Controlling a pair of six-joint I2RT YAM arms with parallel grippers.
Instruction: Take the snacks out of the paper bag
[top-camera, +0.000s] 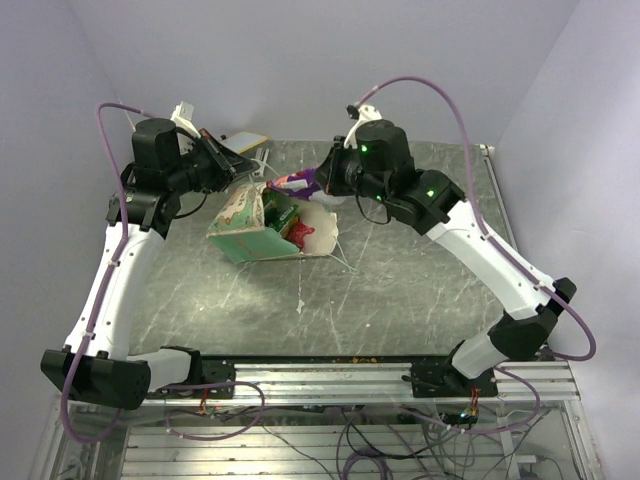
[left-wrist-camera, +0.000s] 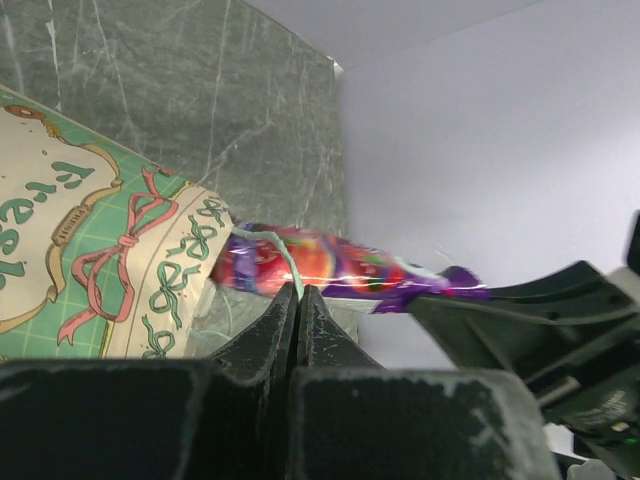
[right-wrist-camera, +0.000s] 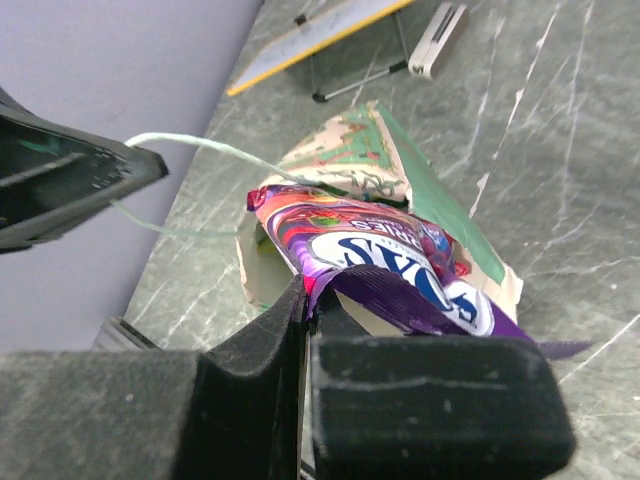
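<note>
The paper bag (top-camera: 245, 225) lies tilted on the table with its cream mouth facing right; it also shows in the left wrist view (left-wrist-camera: 90, 250) and the right wrist view (right-wrist-camera: 395, 165). My left gripper (top-camera: 238, 166) is shut on the bag's thin string handle (left-wrist-camera: 285, 260), holding it taut above the rim. My right gripper (top-camera: 320, 184) is shut on the edge of the pink-magenta and purple snack packet (right-wrist-camera: 370, 250), held in the air just above the bag's mouth (top-camera: 295, 182). A green packet (top-camera: 277, 212) and a red-tinted one (top-camera: 301, 232) lie inside the bag.
A flat white and yellow card (top-camera: 245, 142) lies at the back left, beside a small white object (right-wrist-camera: 440, 38). Grey walls stand close on the left, back and right. A loose white string (top-camera: 340, 262) trails on the table right of the bag.
</note>
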